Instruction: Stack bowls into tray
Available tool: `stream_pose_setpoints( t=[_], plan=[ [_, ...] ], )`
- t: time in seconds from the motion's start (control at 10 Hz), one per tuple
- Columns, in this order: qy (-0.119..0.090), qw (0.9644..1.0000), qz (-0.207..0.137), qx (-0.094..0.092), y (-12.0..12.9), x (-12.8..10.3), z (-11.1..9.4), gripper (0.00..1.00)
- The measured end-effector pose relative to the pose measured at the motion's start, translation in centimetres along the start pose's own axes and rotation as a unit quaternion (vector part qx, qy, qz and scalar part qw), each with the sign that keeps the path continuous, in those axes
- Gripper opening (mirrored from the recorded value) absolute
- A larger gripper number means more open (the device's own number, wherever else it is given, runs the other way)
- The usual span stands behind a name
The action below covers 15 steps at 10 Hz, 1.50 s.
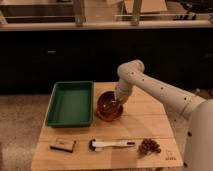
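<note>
Just right of tray [50,112]: bowls [105,113], gripper [116,103] down inside them, open or closed impossible to tell. In front of tray: brown block [62,145], white tool [114,144], dried clump [149,146].

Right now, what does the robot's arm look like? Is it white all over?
Mostly, yes. The arm is smooth white, made of thick round tubes with a rounded elbow joint, and a few small dark dots along it. No cables show. Its end effector looks greyer and sits at the bowls.
</note>
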Motion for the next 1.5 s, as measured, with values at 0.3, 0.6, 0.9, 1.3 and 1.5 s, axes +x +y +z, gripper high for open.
stream_pose_setpoints(
  t=[0.3, 0.6, 0.9, 1.3, 1.5],
  plan=[
    [-0.003, 1.0, -0.009, 0.002, -0.5, 0.0, 0.8, 0.8],
    [-0.001, 0.9999, -0.013, -0.004, -0.3, -0.1, 0.8, 0.8],
    [0.002, 0.9997, -0.017, -0.016, -0.8, 0.0, 0.4, 0.8],
    [0.008, 0.9999, -0.006, -0.005, 0.1, -0.2, 1.4, 0.8],
    [0.019, 0.9997, 0.001, 0.018, 0.6, -0.4, 2.0, 0.8]
  ],
)
